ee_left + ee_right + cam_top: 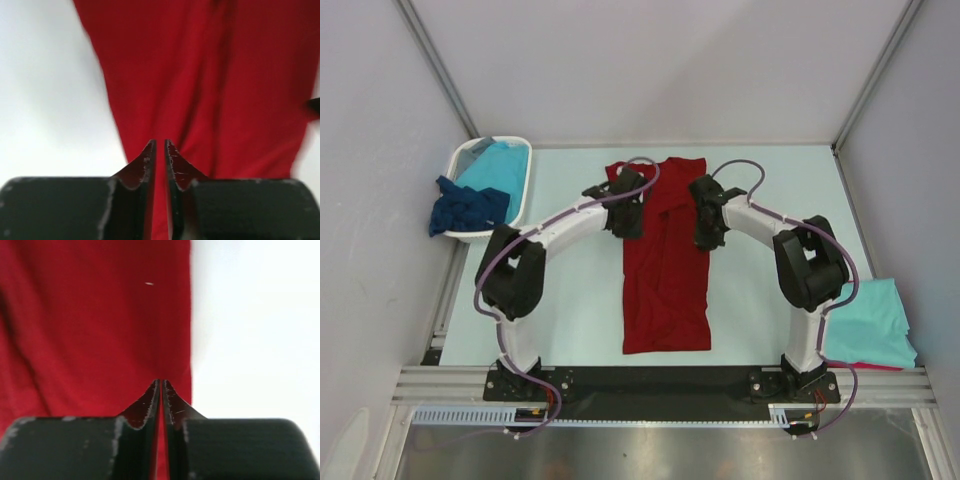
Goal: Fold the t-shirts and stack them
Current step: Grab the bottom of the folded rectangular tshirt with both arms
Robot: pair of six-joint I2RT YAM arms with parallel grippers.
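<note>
A dark red t-shirt (665, 280), folded into a long narrow strip, lies flat down the middle of the pale table (570, 300). My left gripper (625, 215) hovers over the strip's upper left edge. In the left wrist view its jaws (160, 142) are drawn to a thin slit, nothing between them, with the red cloth (210, 75) blurred below. My right gripper (708, 225) hangs over the upper right part. Its jaws (161, 381) are all but touching and empty, above the shirt's straight right edge (90, 315).
A white basket (525, 165) at the back left holds a turquoise shirt (500, 165), and a dark navy shirt (468, 208) hangs over its left rim. At the right table edge lies a folded turquoise shirt (870, 320) on a red one (880, 366).
</note>
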